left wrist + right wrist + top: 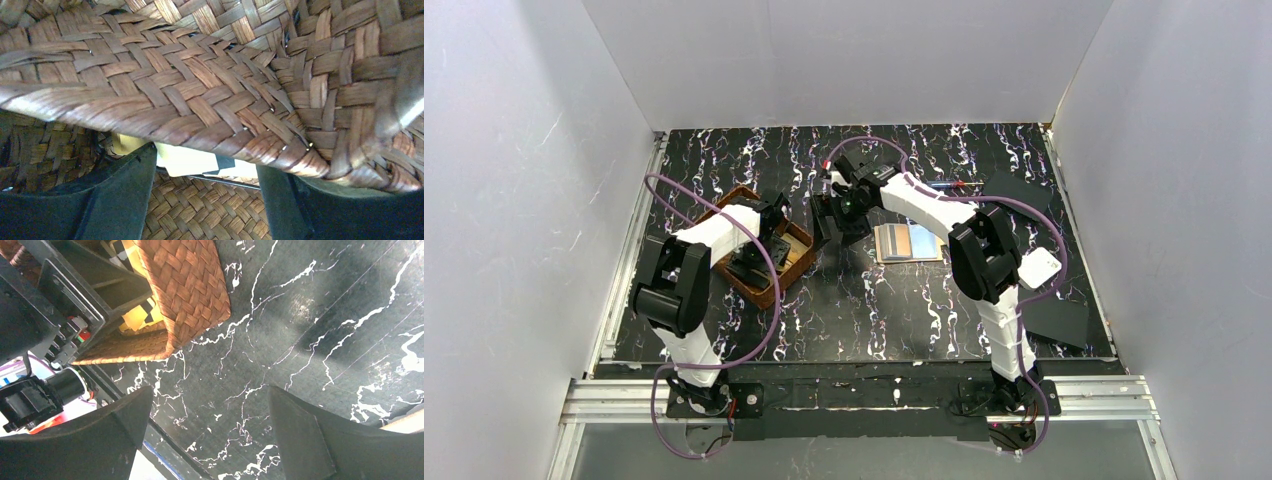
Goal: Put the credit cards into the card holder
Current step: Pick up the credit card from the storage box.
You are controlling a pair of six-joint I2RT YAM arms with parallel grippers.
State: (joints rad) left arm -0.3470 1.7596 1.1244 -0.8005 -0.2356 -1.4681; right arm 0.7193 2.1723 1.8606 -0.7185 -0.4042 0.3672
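Note:
The card holder [907, 242] lies open on the black marbled table, tan with a pale bluish panel. My left gripper [754, 262] reaches down into the brown woven tray [796, 250]. In the left wrist view it [205, 200] stands open, and a pale yellow credit card [195, 160] with a black mark lies just beyond the fingertips, partly under the tray's woven wall [200, 100]. My right gripper [844, 215] hovers between tray and card holder. It [207, 430] is open over bare table, with nothing between its fingers. Yellow cards [142, 315] show inside the tray.
Flat black plates [1059, 320] [1014, 190] lie at the right side, and a white box [1039, 268] sits beside the right arm's elbow. In the right wrist view the tray's corner [190, 295] and the left arm's gripper body [75, 300] are close by.

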